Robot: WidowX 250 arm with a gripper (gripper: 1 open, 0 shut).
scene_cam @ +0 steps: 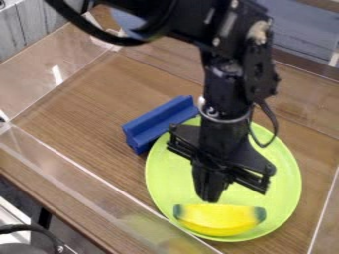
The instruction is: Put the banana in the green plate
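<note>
Wooden counter (93,109) carrying a large round lime-green plastic plate (284,169). Black tool (213,192) points down above it, closed and empty. Small yellow toy banana (219,216) lies at the plate's six o'clock.

Wood-grain tabletop (93,99), brown, glossy; clear plastic wall (59,174) ran along its near edge; light glared at left.

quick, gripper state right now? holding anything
gripper: closed and empty, poised just above the banana, which lies on the green plate.
</note>
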